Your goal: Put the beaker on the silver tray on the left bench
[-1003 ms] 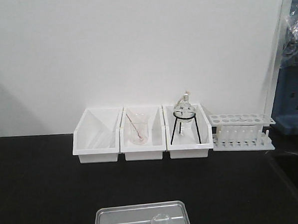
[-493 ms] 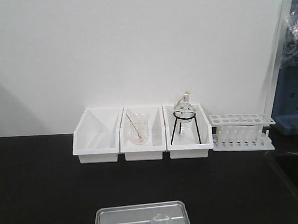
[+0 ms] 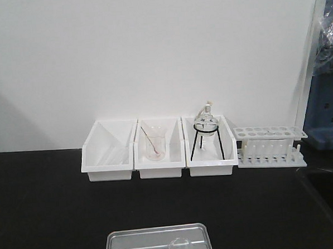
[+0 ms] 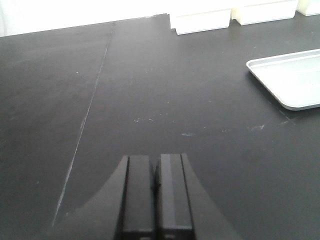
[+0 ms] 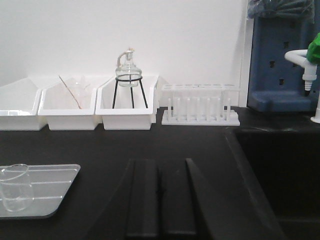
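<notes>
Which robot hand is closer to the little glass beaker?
Right, probably. The right gripper sees the beaker nearby, standing in the silver tray. The left gripper sees only the tray's corner.

Black bench (image 3: 43, 220) carries 3 white bins (image 3: 159, 150) in a row at the back by the wall, a white tube rack (image 3: 270, 147) just right of them, and a silver tray (image 3: 128, 243) near the front edge, well apart from the bins.
</notes>
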`<state>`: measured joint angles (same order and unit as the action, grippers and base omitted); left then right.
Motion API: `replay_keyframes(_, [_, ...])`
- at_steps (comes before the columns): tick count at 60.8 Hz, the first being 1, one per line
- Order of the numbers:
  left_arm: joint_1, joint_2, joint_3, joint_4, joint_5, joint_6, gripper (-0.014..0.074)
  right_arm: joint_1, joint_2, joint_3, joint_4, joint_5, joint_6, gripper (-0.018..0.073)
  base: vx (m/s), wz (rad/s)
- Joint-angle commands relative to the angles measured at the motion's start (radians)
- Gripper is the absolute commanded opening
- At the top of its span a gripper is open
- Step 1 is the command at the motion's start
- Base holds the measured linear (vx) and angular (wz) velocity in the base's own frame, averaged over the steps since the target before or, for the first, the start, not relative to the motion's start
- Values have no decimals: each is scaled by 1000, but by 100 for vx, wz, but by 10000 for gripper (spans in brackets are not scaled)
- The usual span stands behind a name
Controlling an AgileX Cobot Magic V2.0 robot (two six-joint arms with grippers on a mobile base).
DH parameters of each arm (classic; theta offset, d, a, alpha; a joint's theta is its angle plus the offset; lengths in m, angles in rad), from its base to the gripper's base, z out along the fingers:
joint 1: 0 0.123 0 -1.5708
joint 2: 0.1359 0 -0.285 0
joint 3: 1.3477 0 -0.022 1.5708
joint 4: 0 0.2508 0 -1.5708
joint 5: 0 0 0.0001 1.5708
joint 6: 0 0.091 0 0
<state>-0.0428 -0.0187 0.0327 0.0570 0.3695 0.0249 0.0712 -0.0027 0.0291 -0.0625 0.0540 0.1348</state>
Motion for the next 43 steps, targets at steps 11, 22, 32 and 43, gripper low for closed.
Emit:
replay_keyframes(11, [-7, -7, 20, -3, -75, -2, 1, -4, -17, 7, -12, -94, 2, -11, 0, 0])
replay_keyframes(22, [-7, -7, 20, -3, -75, -2, 1, -4, -21, 7, -12, -93, 2, -11, 0, 0])
replay_keyframes(32, [-7, -7, 20, -3, -75, -2, 1, -4, -21, 7, -12, -93, 2, -11, 0, 0])
replay_keyframes(43, [-7, -7, 20, -3, -75, -2, 1, -4, -21, 7, -12, -93, 2, -11, 0, 0])
